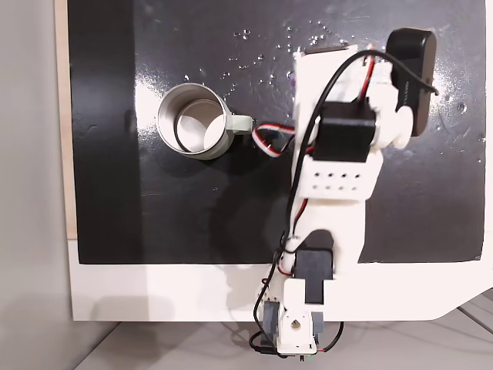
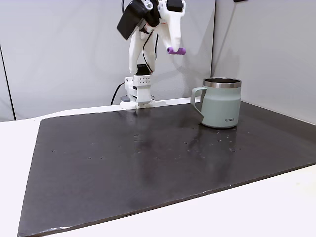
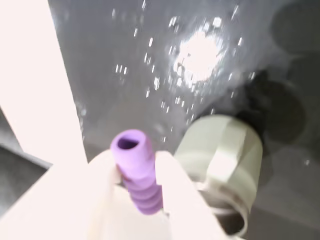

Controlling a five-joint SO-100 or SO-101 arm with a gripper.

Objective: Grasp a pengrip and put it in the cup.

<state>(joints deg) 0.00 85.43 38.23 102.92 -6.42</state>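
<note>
Two white fingers (image 3: 167,185) clamped on a small light-purple ribbed pengrip (image 3: 137,170), held high above the dark desk (image 2: 148,163), grey-green metal cup (image 2: 220,102) with shiny rim standing upright to the right in a fixed view, apart from the arm.

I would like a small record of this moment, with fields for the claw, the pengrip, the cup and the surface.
claw: raised high above the mat in a fixed view, shut on the pengrip
pengrip: light purple, ribbed, held between the two fingers, one open end sticking out
cup: grey metal mug, upright on the mat, nothing seen inside
cup handle: points toward the arm in a fixed view
relative position: pengrip not yet over the cup opening
surface: black mat with white specks
</note>
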